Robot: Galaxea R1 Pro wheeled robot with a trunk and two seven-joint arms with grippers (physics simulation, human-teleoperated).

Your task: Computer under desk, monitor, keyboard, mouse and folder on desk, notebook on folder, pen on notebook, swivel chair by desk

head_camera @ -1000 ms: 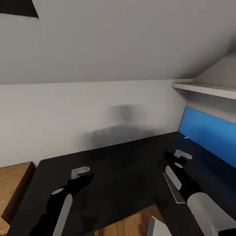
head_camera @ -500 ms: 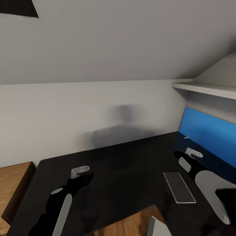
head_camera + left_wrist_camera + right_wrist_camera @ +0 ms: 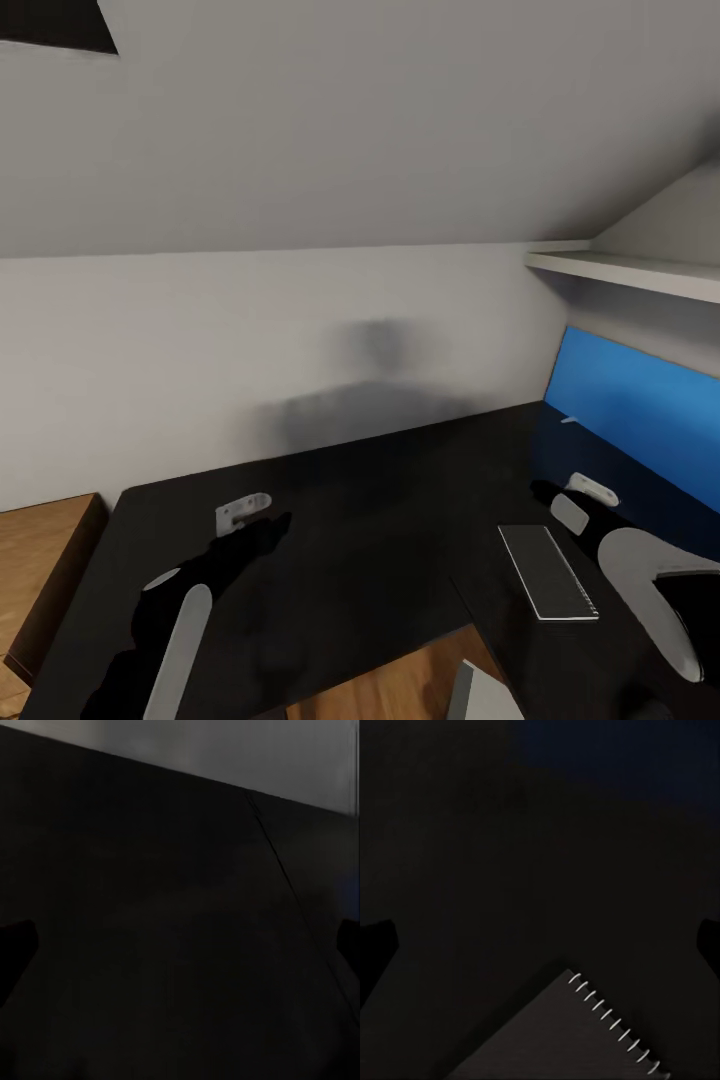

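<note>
Along the bottom edge of the head view, a pale grey corner [image 3: 478, 697] over a wedge of wood floor [image 3: 400, 690]; identity not clear. Just above, the black top of the desk [image 3: 370, 520] across the lower half of the frame. At lower left, the left gripper [image 3: 243, 512] over the bare desktop, fingers spread wide to judge by the dark tips at both side edges of the left wrist view, nothing between them. At lower right, the notebook [image 3: 547, 571] flat on the desk, narrow end toward the camera; immediately right of it the right arm, with the right gripper [image 3: 588, 489] above the desktop past the notebook's far right corner, likewise wide open and empty. In the lower part of the right wrist view, the same dark spiral-bound notebook [image 3: 562, 1035] flat on the desk, white coil along one edge. Farther back at right, the desk's blue back panel [image 3: 640, 410] with a small white stick [image 3: 568, 420] at its foot, perhaps the pen; above that, a white shelf [image 3: 625, 270]. Beyond, a grey wall [image 3: 250, 340] and sloped ceiling [image 3: 350, 120].
</note>
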